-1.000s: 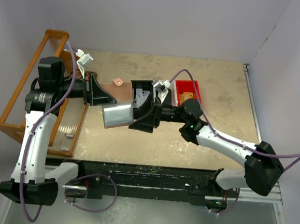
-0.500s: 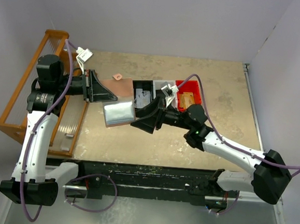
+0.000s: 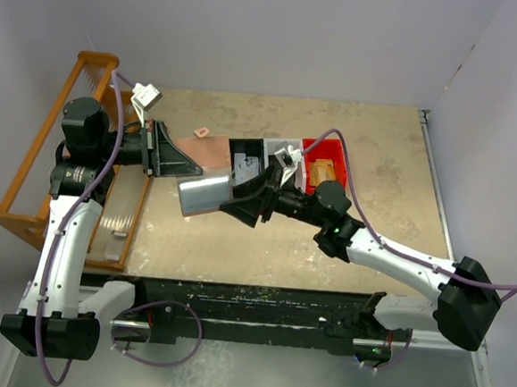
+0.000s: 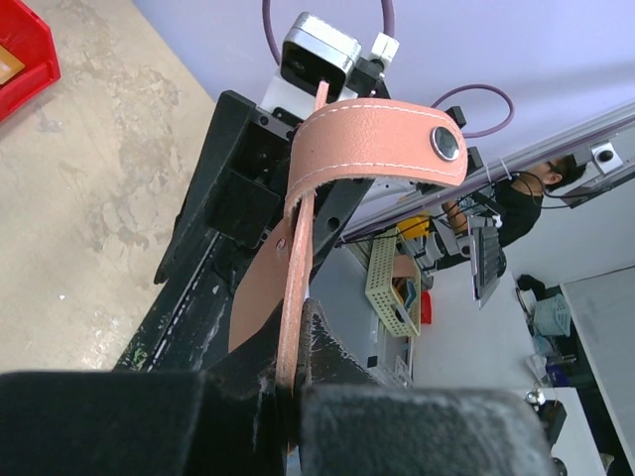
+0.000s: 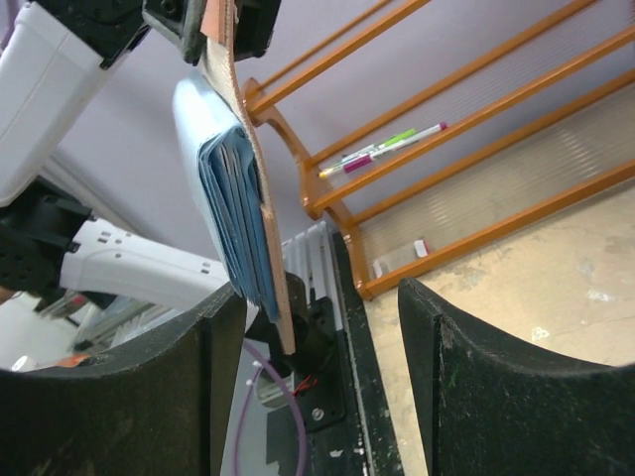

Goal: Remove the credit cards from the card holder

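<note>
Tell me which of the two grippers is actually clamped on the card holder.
The left gripper: its jaws are shut on the pink flap of the card holder, while the right gripper stands partly open at the blue-lined pockets.

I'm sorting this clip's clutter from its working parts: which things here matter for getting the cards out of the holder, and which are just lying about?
Job in hand:
card holder
left gripper, clamping it
right gripper, partly open at its pockets

Lying about:
red bin holding a tan item, perhaps a card
black bin
white bin
wooden rack
pens
</note>
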You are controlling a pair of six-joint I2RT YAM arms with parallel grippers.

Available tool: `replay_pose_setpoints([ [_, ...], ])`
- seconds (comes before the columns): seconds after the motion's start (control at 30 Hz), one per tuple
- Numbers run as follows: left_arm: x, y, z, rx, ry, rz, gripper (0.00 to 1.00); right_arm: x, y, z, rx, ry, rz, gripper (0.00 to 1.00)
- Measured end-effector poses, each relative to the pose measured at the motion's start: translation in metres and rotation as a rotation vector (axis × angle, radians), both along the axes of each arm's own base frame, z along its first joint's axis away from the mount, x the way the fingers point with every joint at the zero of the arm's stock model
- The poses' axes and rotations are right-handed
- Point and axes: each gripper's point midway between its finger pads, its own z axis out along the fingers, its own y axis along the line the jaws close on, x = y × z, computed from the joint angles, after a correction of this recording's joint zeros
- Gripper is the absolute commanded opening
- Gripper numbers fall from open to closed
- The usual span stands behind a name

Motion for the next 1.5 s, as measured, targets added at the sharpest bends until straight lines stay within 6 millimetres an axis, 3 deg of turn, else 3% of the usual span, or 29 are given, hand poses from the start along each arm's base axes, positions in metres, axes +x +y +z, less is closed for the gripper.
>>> replay_pose_setpoints([
  [0.3,-0.003,0.000,0.004,-0.008,0.012,-0.005,0.00,0.000,-0.001,0.021,0.032,-0.111,-0.145,0.71],
  [0.53,-0.005,0.000,0.005,-0.009,0.017,-0.005,0.00,0.009,-0.002,0.025,0.032,-0.138,-0.224,0.73],
  [0.9,-0.008,0.000,0.005,-0.011,0.018,-0.019,0.00,0.008,0.000,0.079,0.145,-0.173,-0.220,0.73],
  [1.03,-0.011,0.000,0.006,-0.012,0.014,-0.025,0.00,0.008,0.006,0.085,0.169,-0.164,-0.200,0.64],
  [1.27,-0.018,0.000,0.007,-0.011,0.008,-0.035,0.00,0.010,0.015,0.077,0.168,-0.108,-0.174,0.43],
  [1.43,-0.022,0.000,0.002,0.000,-0.012,-0.041,0.00,0.005,0.014,0.083,0.197,-0.076,-0.145,0.34],
  [1.5,-0.024,0.000,-0.004,0.009,-0.012,-0.043,0.00,0.005,0.013,0.086,0.210,-0.067,-0.138,0.24],
])
